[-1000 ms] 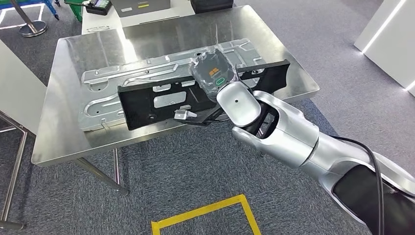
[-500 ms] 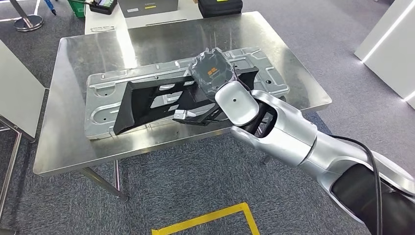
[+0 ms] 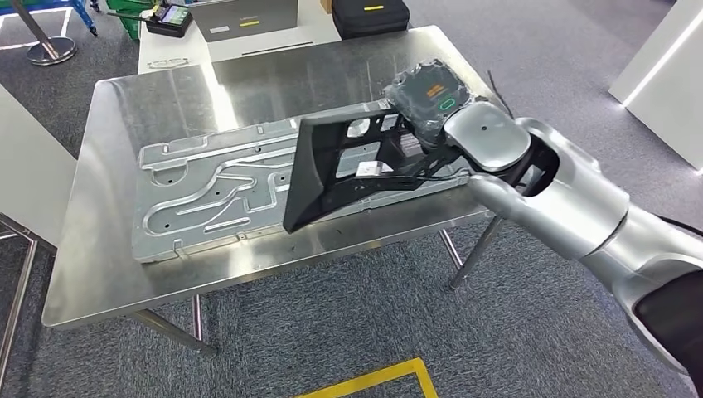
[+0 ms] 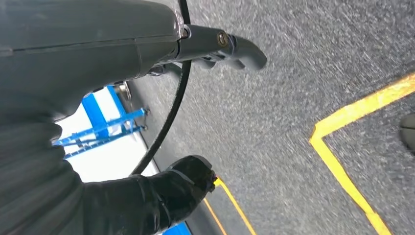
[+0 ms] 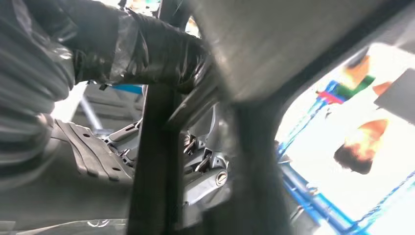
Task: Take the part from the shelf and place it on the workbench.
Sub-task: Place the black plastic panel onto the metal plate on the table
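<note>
Grey carpet marked with yellow floor tape (image 3: 365, 380) lay nearest, below the steel bench (image 3: 99, 274). Above the bench's near right part, the right robot hand (image 3: 427, 99) was clamped on the black part (image 3: 332, 170), which hung tilted, its lower corner close to the bench and over the stamped metal panel (image 3: 207, 186) lying flat there. Whether that corner touched, I could not tell. The left robot hand (image 4: 222, 44) hung over the floor, and it was open and empty. To finish well, the part probably needed levelling before release, then lowering slowly so it settled flat without scraping the panel. Farther off stood a black case (image 3: 369, 16).
</note>
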{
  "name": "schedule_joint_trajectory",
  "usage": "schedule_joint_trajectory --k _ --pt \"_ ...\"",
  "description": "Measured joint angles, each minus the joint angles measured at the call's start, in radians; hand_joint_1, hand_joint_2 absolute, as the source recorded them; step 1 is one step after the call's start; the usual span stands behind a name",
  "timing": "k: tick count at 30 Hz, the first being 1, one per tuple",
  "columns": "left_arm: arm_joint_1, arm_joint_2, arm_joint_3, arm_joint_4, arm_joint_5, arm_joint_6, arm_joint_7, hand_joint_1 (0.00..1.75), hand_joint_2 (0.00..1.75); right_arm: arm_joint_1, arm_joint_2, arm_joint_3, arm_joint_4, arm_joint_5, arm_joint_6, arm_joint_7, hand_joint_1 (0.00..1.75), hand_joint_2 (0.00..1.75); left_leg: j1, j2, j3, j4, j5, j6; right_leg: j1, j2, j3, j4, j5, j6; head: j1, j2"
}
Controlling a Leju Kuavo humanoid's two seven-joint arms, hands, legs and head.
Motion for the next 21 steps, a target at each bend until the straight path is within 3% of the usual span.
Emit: schedule_joint_trajectory --k 1,3,4,6,9,11,14,15,16,17,18,19,21 --pt "0.001 0.004 0.000 -0.002 0.002 -0.001 -0.002 0.00 1.75 -0.009 -0.019 0.000 -0.005 -0.016 0.010 -0.003 1.75 1.75 0.005 0.001 0.003 -0.031 0.027 -0.006 -0.004 0.001 0.010 0.002 -0.009 0.005 0.000 0.000" --pt "0.003 0.011 0.000 -0.006 0.007 -0.002 -0.004 0.00 1.75 -0.028 -0.050 0.000 -0.011 -0.036 0.021 -0.005 1.75 1.75 0.014 0.002 0.038 -0.154 0.117 -0.019 -0.011 0.002 0.031 0.010 -0.030 0.019 0.000 0.000" --pt "0.004 0.013 0.000 -0.007 0.008 -0.003 -0.005 0.00 1.75 -0.039 -0.061 0.000 -0.013 -0.041 0.024 -0.006 1.75 1.75 0.014 0.003 0.053 -0.208 0.138 -0.021 -0.013 0.003 0.035 0.015 -0.040 0.026 0.000 0.000" --pt "0.003 0.017 0.001 -0.010 0.009 -0.005 -0.006 0.00 1.75 -0.053 -0.080 0.000 -0.017 -0.051 0.028 -0.006 1.75 1.75 0.010 0.004 0.065 -0.247 0.147 -0.009 -0.012 0.007 0.037 0.025 -0.052 0.041 0.000 0.000" --pt "0.001 0.023 0.001 -0.013 0.011 -0.007 -0.006 0.00 1.75 -0.072 -0.115 0.000 -0.032 -0.098 0.041 -0.006 1.75 1.75 0.007 0.004 0.079 -0.250 0.145 0.021 -0.014 0.007 0.035 0.046 -0.064 0.058 0.000 0.000" --pt "-0.001 0.025 0.001 -0.015 0.013 -0.006 -0.008 0.00 1.75 -0.091 -0.140 0.001 -0.039 -0.138 0.053 0.000 1.75 1.75 0.006 0.002 0.092 -0.252 0.139 0.035 -0.017 0.006 -0.003 0.119 -0.092 0.062 0.000 0.000" --pt "-0.003 0.023 0.001 -0.017 0.010 0.005 -0.019 0.00 1.75 -0.109 -0.165 0.010 -0.037 -0.165 0.061 0.016 1.75 1.75 0.002 0.000 0.107 -0.252 0.123 0.045 -0.014 0.006 -0.124 0.295 -0.151 0.062 0.000 0.000" --pt "-0.003 0.021 0.001 -0.018 0.009 0.011 -0.024 0.00 1.75 -0.113 -0.168 0.015 -0.034 -0.168 0.062 0.022 1.75 1.75 0.000 -0.001 0.116 -0.252 0.116 0.045 -0.013 0.006 -0.150 0.315 -0.150 0.060 0.000 0.000" --pt "-0.003 0.019 0.001 -0.019 0.008 0.015 -0.028 0.00 1.75 -0.116 -0.168 0.020 -0.031 -0.169 0.064 0.029 1.75 1.75 -0.002 -0.002 0.126 -0.252 0.108 0.045 -0.012 0.006 -0.159 0.299 -0.128 0.057 0.000 0.000" --pt "-0.003 0.016 0.001 -0.020 0.008 0.019 -0.032 0.00 1.75 -0.120 -0.168 0.024 -0.029 -0.170 0.067 0.038 1.75 1.75 -0.003 -0.002 0.139 -0.252 0.099 0.044 -0.010 0.006 -0.150 0.251 -0.087 0.052 0.000 0.000" --pt "-0.004 0.013 0.001 -0.021 0.008 0.022 -0.036 0.00 1.75 -0.126 -0.168 0.028 -0.028 -0.170 0.071 0.046 1.75 1.75 -0.003 -0.003 0.150 -0.253 0.089 0.043 -0.007 0.006 -0.131 0.181 -0.034 0.046 0.000 0.000" --pt "-0.005 0.010 0.001 -0.021 0.008 0.024 -0.039 0.00 1.75 -0.133 -0.167 0.032 -0.027 -0.171 0.075 0.055 1.75 1.75 -0.004 -0.004 0.159 -0.252 0.081 0.039 -0.002 0.005 -0.113 0.120 0.000 0.040 0.000 0.000" --pt "-0.008 0.003 0.001 -0.022 0.008 0.027 -0.047 0.00 1.75 -0.144 -0.165 0.040 -0.024 -0.172 0.079 0.066 1.75 1.75 -0.006 -0.006 0.170 -0.253 0.069 0.028 0.006 0.006 -0.091 0.052 0.029 0.032 0.000 0.000"
